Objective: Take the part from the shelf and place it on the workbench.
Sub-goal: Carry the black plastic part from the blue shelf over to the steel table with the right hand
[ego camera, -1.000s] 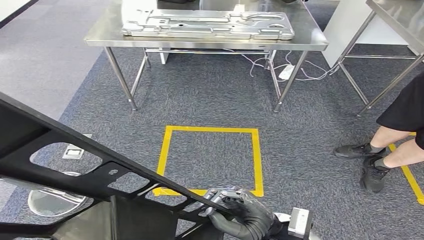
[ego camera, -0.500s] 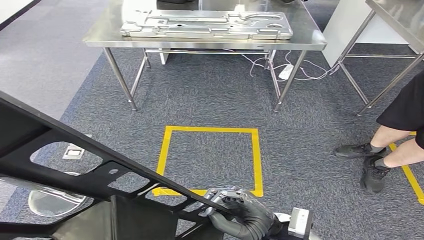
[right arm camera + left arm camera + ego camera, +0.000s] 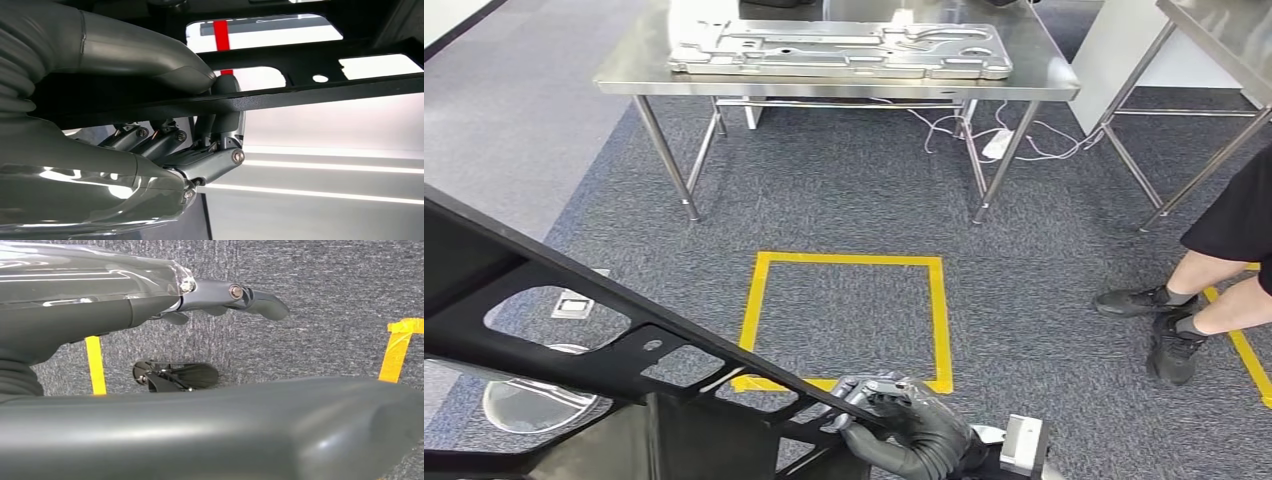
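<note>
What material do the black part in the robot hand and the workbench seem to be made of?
Part: probably matte black plastic or coated metal; dull surface, thin ribs, cut-out windows. The right robot hand grips its edge.
Workbench: likely stainless steel, brushed; silvery sheen, soft reflections on the top and legs.

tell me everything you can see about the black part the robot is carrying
The black part is a large flat frame, matte and dark, with rounded cut-out windows and a small round hole between slanting bars. It looks like moulded plastic or coated metal; which one I cannot tell. It is held tilted low on the robot's left side in the head view, above the carpet. The right hand grips its thin edge, thumb on one face and fingers under the other.
</note>
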Tool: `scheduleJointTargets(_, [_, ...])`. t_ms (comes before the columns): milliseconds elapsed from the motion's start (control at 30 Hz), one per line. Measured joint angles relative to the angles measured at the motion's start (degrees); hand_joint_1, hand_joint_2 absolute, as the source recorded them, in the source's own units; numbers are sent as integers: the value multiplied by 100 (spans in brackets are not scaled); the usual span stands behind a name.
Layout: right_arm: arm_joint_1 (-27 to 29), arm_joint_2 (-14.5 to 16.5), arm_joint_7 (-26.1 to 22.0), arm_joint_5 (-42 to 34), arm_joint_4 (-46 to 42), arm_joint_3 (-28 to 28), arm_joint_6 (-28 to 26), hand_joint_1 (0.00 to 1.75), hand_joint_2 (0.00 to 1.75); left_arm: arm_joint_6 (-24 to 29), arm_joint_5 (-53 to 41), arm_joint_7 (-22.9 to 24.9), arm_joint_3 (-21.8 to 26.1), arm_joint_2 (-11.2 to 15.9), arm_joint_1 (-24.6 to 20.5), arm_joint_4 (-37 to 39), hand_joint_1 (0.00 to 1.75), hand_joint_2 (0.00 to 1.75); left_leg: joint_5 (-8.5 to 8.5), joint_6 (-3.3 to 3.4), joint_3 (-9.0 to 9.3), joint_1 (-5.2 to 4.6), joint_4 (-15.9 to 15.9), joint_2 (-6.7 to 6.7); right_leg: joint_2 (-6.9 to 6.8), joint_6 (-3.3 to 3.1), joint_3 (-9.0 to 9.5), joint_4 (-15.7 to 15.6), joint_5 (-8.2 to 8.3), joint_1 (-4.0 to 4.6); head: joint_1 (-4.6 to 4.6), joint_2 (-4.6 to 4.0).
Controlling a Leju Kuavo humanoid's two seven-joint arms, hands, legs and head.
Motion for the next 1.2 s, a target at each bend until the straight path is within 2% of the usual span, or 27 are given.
scheduleJointTargets(67, [-3,6,-1,-2,-11,0,0,175,175,0,0,-3,0,-1,-7,-1,0,175,47,75,28,24,-73,-4,50,12,-54,135,-111,2,1,0])
scheduleJointTargets(100, [-2,6,-2,-3,-16,-1,0,175,175,1,0,-4,0,-1,-12,-1,0,175,65,107,43,36,-105,-5,86,-1,-162,365,-247,9,2,0])
scheduleJointTargets(167, [8,1,-2,-4,-14,-3,0,175,175,1,1,-5,0,0,-18,-1,0,175,65,129,48,23,-115,-12,135,-42,-539,1109,-574,30,2,0])
scheduleJointTargets(200, [16,-2,-2,-4,-12,-4,1,175,175,1,2,-5,0,0,-16,-1,0,175,61,132,52,12,-114,-21,140,-52,-727,1446,-664,37,1,0])
scheduleJointTargets(233, [21,-4,-2,-4,-10,-4,1,175,175,-2,2,-5,0,0,-14,-1,0,175,53,132,61,2,-113,-34,142,-60,-840,1611,-648,43,1,0])
scheduleJointTargets(267, [23,-5,-2,-4,-9,-4,1,175,175,-4,2,-5,0,-1,-12,-1,0,175,41,125,78,-5,-111,-51,145,-68,-849,1556,-519,49,2,0])
scheduleJointTargets(333, [23,-5,-2,-4,-9,-4,1,175,175,-7,2,-7,0,-3,-12,-1,0,175,-6,91,138,-9,-106,-88,173,-108,-593,895,-70,69,2,0])
scheduleJointTargets(367, [24,-5,-2,-4,-8,-4,2,175,175,-7,2,-9,0,-7,-14,0,0,175,-38,59,164,-17,-95,-106,193,-133,-439,545,87,82,1,0])
scheduleJointTargets(400, [24,-5,-2,-4,-8,-4,2,175,175,-7,2,-11,0,-10,-17,1,0,175,-63,25,175,-19,-86,-119,211,-159,-326,292,159,93,0,0])
scheduleJointTargets(433, [27,-5,-3,-4,-9,-4,2,175,175,-7,2,-13,0,-14,-17,1,0,175,-82,-8,174,-16,-80,-127,224,-181,-273,174,154,107,-1,0])
scheduleJointTargets(533, [34,-1,-4,-5,-18,-10,1,175,175,-7,2,-16,0,-16,-18,1,0,175,-127,-103,178,5,-75,-129,214,-247,-229,101,94,111,-8,0])
scheduleJointTargets(600, [32,5,-4,-6,-26,-13,0,175,175,-7,2,-19,-1,-21,-26,1,0,175,-281,-187,63,26,191,-106,182,-306,-173,60,77,74,-21,0])
scheduleJointTargets(633, [34,7,-4,-6,-28,-13,0,175,175,-7,2,-20,-1,-25,-26,1,0,175,-416,-230,-98,52,498,-91,163,-327,-145,52,60,64,-28,0])
scheduleJointTargets(700, [43,9,-4,-7,-28,-14,0,175,175,-7,2,-21,0,-26,-15,1,0,175,-658,-306,-549,114,1250,-78,139,-338,-99,52,11,56,-32,0])
scheduleJointTargets(733, [52,8,-4,-7,-27,-14,0,175,175,-7,2,-21,0,-26,-5,1,0,175,-655,-334,-717,140,1477,-73,133,-326,-67,53,-18,50,-31,0])
scheduleJointTargets(767, [58,9,-4,-7,-27,-14,0,175,175,-7,2,-21,0,-26,3,1,0,175,-533,-356,-788,162,1493,-67,130,-308,-23,53,-53,39,-31,0])
scheduleJointTargets(800, [63,10,-4,-7,-27,-14,0,175,175,-7,2,-21,0,-26,9,1,0,175,-306,-373,-749,181,1286,-58,128,-285,34,54,-92,24,-31,0])
scheduleJointTargets(833, [67,11,-4,-7,-27,-14,0,175,175,-7,2,-21,0,-26,12,1,0,175,-28,-388,-625,198,913,-41,125,-258,101,54,-138,6,-31,0])
scheduleJointTargets(867, [68,13,-4,-7,-27,-15,0,175,175,-7,2,-21,0,-28,12,2,0,175,169,-399,-489,197,581,-23,122,-225,161,46,-181,-2,-32,0])
scheduleJointTargets(900, [67,15,-5,-7,-27,-16,0,175,175,-7,2,-25,-1,-31,9,5,0,175,273,-389,-371,189,310,-7,123,-188,201,44,-215,-4,-39,0])
scheduleJointTargets(933, [65,17,-5,-7,-29,-17,0,175,175,-8,2,-28,-1,-34,4,8,0,175,283,-361,-308,175,166,2,124,-150,219,38,-239,0,-45,0])
scheduleJointTargets(1067, [53,22,-8,-3,-39,-22,-5,175,175,-8,2,-47,-1,-36,16,11,0,175,162,-175,-260,153,90,-14,120,-14,261,16,-311,-6,-54,0])
scheduleJointTargets(1100, [45,23,-9,2,-42,-24,-10,175,175,-8,2,-51,-1,-36,14,11,0,175,151,-132,-233,157,75,-18,123,-2,211,156,-396,-6,-50,0])
scheduleJointTargets(1133, [41,23,-14,13,-45,-26,-24,175,175,-8,2,-55,-2,-36,8,11,0,175,136,-89,-202,155,63,-19,128,-5,79,435,-531,0,-48,0])
scheduleJointTargets(1200, [50,21,-39,63,-44,-28,-66,175,175,-9,2,-60,-2,-37,3,11,0,175,90,-22,-155,119,62,-18,135,-37,-390,1264,-826,28,-44,0])
